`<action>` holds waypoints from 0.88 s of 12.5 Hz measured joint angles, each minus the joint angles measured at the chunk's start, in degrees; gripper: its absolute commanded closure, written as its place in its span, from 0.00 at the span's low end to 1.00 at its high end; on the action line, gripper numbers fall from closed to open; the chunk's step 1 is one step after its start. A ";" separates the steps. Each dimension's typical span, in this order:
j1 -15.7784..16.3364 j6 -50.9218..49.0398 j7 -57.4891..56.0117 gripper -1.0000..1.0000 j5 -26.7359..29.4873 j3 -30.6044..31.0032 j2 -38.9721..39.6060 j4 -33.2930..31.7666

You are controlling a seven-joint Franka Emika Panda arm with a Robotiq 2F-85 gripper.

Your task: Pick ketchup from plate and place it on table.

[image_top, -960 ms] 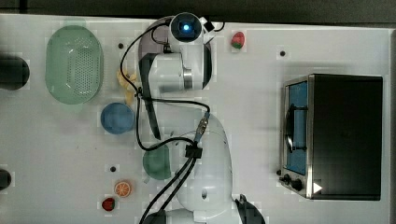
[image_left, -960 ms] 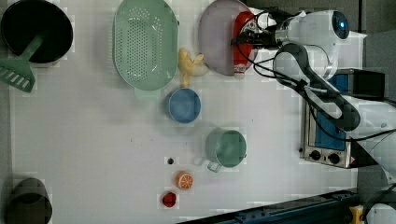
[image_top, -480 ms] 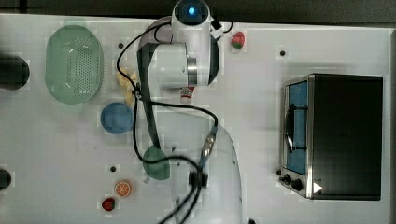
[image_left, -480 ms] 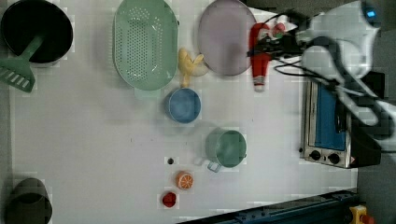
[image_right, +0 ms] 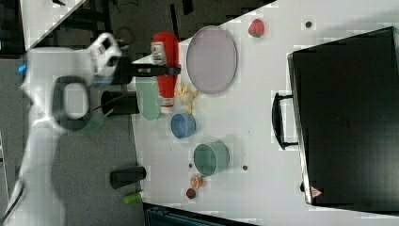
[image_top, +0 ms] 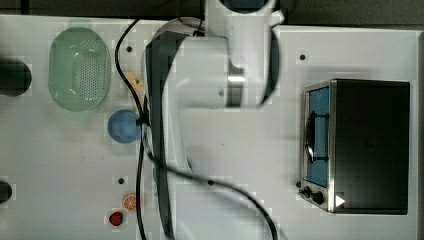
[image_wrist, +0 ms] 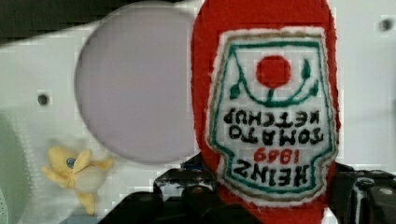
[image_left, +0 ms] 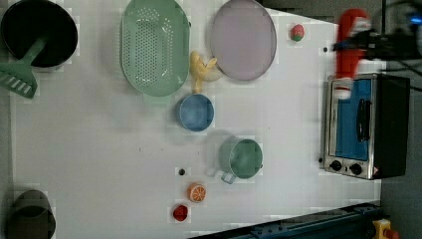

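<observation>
The ketchup (image_left: 348,50), a red plush bottle with a white label, hangs in the air to the left view's right of the plate (image_left: 243,40). My gripper (image_left: 354,42) is shut on it across its middle. In the wrist view the ketchup (image_wrist: 266,107) stands close up between the dark fingers (image_wrist: 187,189), with the bare lilac plate (image_wrist: 135,93) behind it on the white table (image_wrist: 28,121). The right view shows the gripper (image_right: 162,70) clamping the ketchup (image_right: 165,56) well above the table (image_right: 254,117). My arm covers the plate in the top view.
A toaster oven (image_left: 366,127) stands at the left view's right. Near the plate lie a strawberry (image_left: 297,32), a yellow toy (image_left: 201,69), a green basket (image_left: 154,47) and a blue bowl (image_left: 195,112). A green cup (image_left: 242,158) and an orange slice (image_left: 196,191) sit lower.
The gripper has carried the ketchup off the plate, up and toward the left view's right. The plate now lies bare.
</observation>
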 measured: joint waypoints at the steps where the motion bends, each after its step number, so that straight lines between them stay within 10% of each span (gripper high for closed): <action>1: -1.26 -0.15 0.00 0.36 0.44 -0.27 -3.83 -2.29; 11: -4.28 15.26 0.00 0.36 1.41 -1.73 -12.96 -36.87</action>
